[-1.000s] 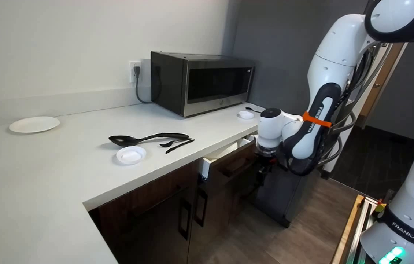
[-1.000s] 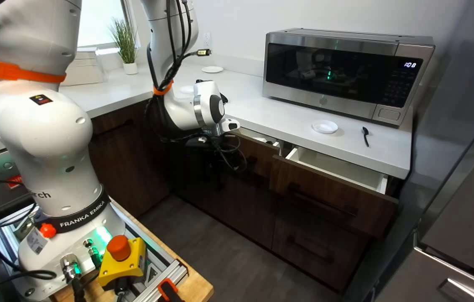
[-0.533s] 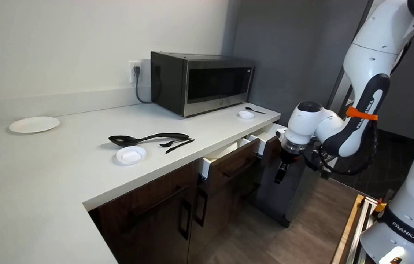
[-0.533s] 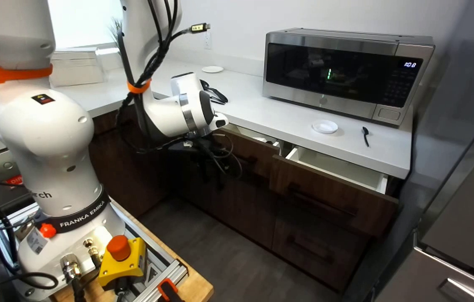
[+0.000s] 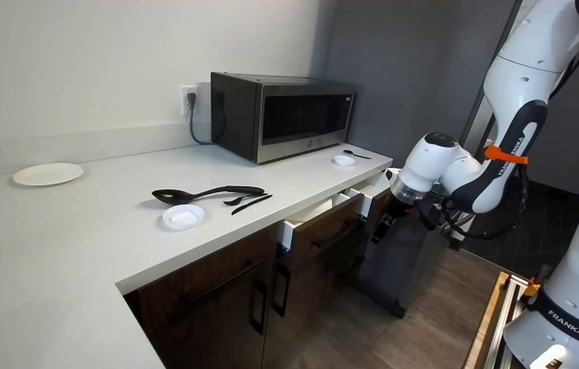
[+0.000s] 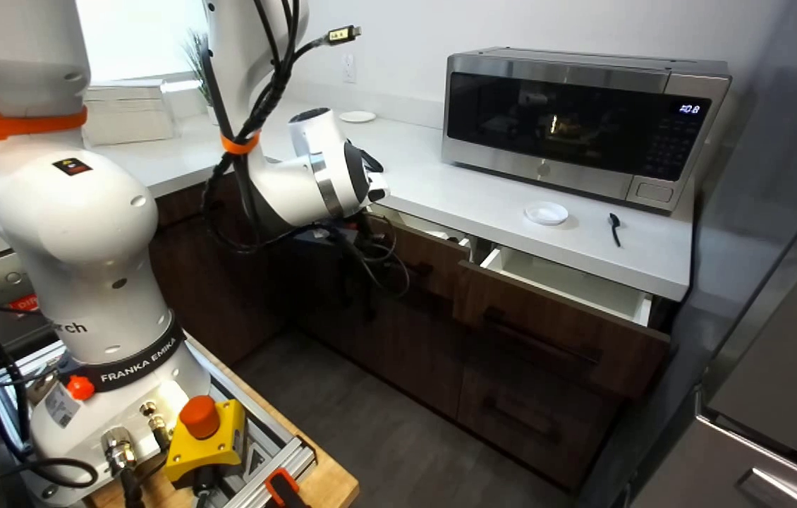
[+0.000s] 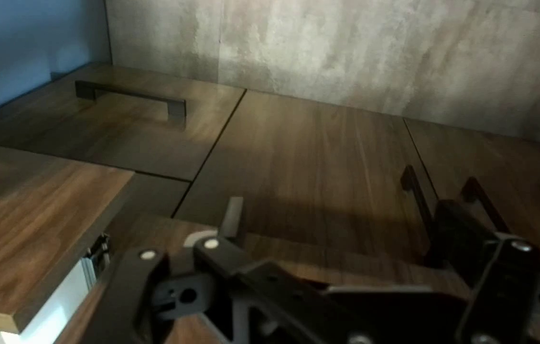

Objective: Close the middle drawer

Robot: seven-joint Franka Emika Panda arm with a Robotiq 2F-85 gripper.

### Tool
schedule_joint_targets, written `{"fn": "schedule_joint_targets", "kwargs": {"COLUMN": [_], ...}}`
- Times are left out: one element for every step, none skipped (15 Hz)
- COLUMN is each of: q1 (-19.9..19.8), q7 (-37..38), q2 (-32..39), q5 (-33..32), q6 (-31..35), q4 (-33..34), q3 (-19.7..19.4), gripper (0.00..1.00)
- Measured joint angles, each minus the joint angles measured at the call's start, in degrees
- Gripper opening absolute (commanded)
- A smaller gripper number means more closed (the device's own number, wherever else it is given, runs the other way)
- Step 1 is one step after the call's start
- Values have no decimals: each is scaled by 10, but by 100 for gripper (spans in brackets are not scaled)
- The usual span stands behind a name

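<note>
While the counter (image 5: 105, 241) lines the wall (image 5: 130, 56), the middle drawer (image 5: 324, 229) stands open.

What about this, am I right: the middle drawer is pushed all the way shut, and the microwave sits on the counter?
Not quite: the middle drawer is not shut. It stands partly open, and both exterior views show some of its inside. The microwave does sit on the counter, as you said.
</note>
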Motion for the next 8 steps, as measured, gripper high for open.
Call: {"fn": "schedule_joint_targets", "kwargs": {"q1": [0, 0, 1, 4, 10, 21, 37, 58], "q7": [7, 13, 16, 16, 14, 9, -4, -26], "q2": [10, 23, 39, 54, 68, 81, 93, 107], "q5": [1, 4, 14, 30, 50, 75, 105, 144], "q6": [29, 57, 78, 92, 106, 123, 146, 174], "q4": [9, 20, 32, 42, 53, 64, 74, 82], "q3": [0, 0, 0, -2, -7, -18, -34, -54], "gripper": [100, 100, 100, 100, 100, 100, 100, 100]}}
